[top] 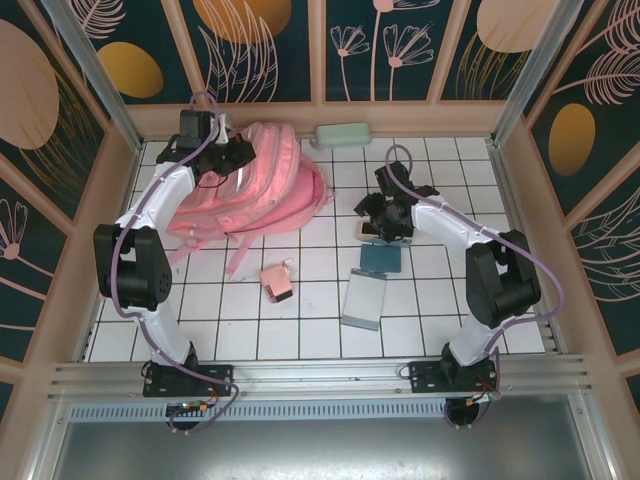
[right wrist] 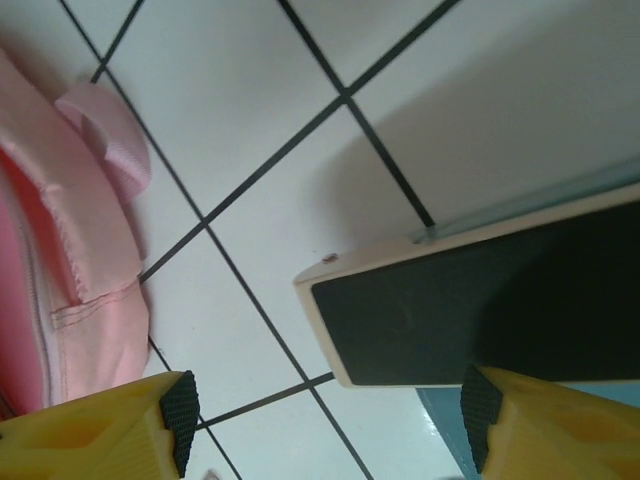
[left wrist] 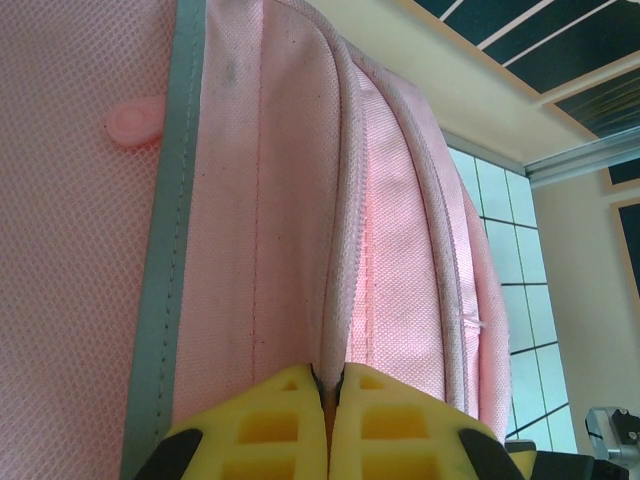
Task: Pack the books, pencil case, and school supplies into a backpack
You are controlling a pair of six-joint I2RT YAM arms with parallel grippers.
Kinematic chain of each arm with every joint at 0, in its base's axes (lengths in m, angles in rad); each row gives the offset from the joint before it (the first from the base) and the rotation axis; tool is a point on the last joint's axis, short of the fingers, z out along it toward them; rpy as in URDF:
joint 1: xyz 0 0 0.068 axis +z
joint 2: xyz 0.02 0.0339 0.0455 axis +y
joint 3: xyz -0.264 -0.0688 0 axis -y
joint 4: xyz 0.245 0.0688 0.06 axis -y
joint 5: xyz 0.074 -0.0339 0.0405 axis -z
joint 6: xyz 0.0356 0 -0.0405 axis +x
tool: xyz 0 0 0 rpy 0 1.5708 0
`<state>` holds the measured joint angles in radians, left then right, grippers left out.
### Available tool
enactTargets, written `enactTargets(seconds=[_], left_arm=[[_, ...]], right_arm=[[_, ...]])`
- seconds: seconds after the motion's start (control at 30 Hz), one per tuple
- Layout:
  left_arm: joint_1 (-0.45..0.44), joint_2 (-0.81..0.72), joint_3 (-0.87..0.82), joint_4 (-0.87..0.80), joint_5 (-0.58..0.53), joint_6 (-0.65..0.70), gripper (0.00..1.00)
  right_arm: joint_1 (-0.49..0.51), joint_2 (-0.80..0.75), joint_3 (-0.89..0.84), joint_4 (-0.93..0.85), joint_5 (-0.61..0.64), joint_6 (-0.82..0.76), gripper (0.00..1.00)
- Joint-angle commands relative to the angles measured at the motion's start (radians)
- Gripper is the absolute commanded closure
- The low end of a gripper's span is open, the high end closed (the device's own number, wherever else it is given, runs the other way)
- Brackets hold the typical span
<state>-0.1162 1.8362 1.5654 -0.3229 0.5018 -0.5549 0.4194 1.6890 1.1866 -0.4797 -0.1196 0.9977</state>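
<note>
The pink backpack lies at the back left of the tiled table. My left gripper rests on its top and, in the left wrist view, the left gripper is shut on the zipper edge of the backpack. My right gripper hangs open over the narrow black-and-cream box. Seen from the right wrist, the right gripper has wide jaws, with the end of the box just beyond them. The books are mid-table.
A mint-green oblong case sits by the back wall. A teal book, a flat grey-blue book and a little pink box lie mid-table. A backpack strap lies left of the right gripper. Wooden walls enclose the table.
</note>
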Motion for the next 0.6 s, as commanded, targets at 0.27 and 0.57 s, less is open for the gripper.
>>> enactTargets(seconds=[0.27,0.57], left_arm=[[0.016,-0.021,-0.041,0.106,0.014,-0.003,1.00],[0.016,-0.004,-0.034,0.108,0.023,-0.002,1.00]], right_arm=[[-0.086,-0.021,-0.062,-0.035,-0.044,0.124,0.26],[-0.158,0.049,-0.017,-0.080,-0.031,0.106,0.23]])
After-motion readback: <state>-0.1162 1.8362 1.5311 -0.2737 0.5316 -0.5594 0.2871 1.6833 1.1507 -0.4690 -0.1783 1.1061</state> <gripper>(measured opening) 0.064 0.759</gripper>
